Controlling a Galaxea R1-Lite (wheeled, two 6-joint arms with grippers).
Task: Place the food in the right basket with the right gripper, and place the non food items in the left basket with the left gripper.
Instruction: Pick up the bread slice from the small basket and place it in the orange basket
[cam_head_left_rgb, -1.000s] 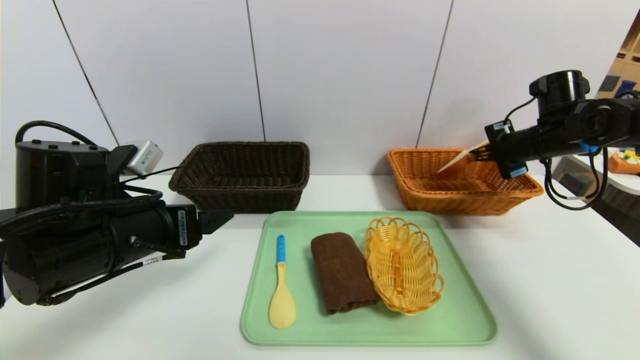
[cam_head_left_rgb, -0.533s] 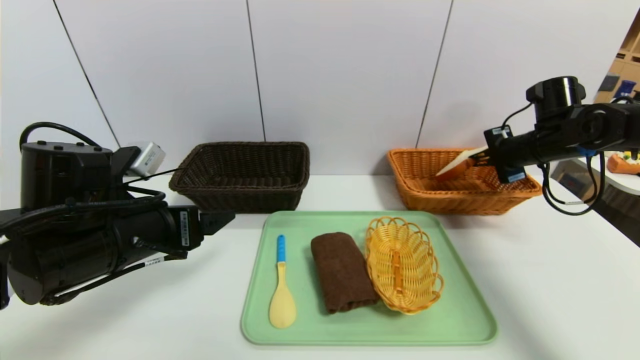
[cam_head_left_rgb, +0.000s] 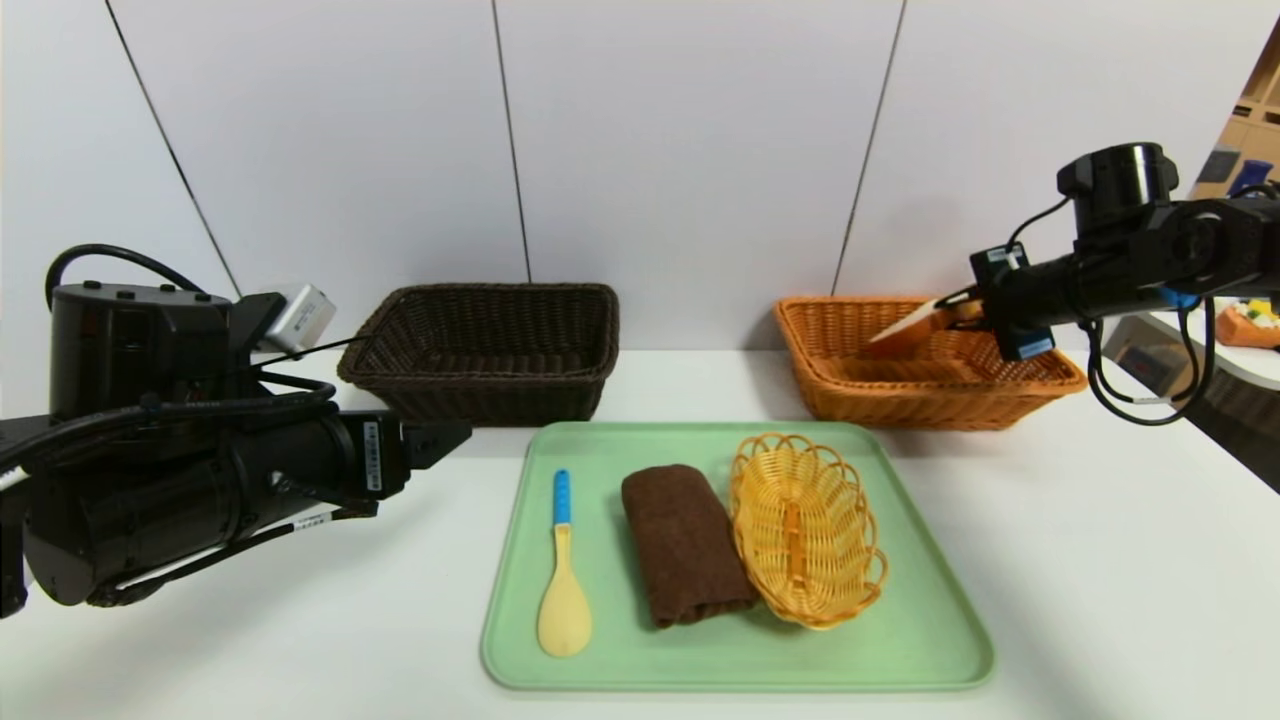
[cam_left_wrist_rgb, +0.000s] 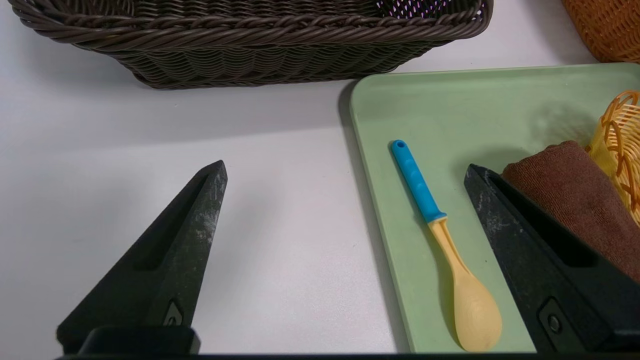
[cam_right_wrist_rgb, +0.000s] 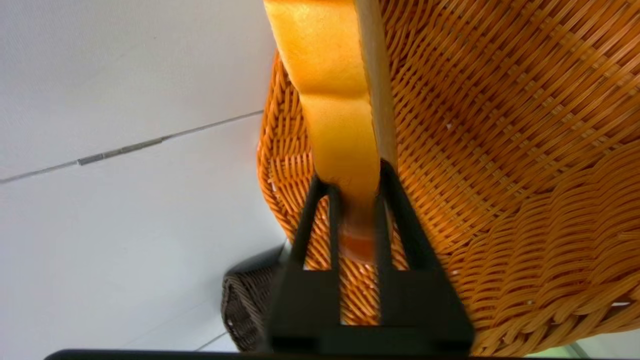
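a: where is the toast (cam_head_left_rgb: 912, 327) sitting right now?

b: it is hanging tilted over the inside of the orange-tan basket (cam_head_left_rgb: 850, 385), above the weave. the right gripper (cam_right_wrist_rgb: 356, 172) is pinching one crust edge, its two fingers narrow on either side of the slice.

a: and the arm itself?

b: the all-black arm is reaching in from the right, over the basket's right rim.

a: what is the left gripper (cam_left_wrist_rgb: 345, 170) doing?

b: it is hovering above the white table (cam_head_left_rgb: 1100, 560), just left of the green tray (cam_head_left_rgb: 930, 640), with its fingers spread wide and gripping nothing. one fingertip is showing over the bare table, the other over the tray near the towel.

a: where are the non food items lying?

b: the spoon (cam_head_left_rgb: 564, 570) with the blue handle is lying on the tray's left side, bowl toward the robot. the rolled brown towel (cam_head_left_rgb: 686, 545) is lying beside it, touching the small yellow oval basket (cam_head_left_rgb: 806, 527).

a: and the dark basket (cam_head_left_rgb: 485, 350)?

b: it is standing behind the tray, to the left.
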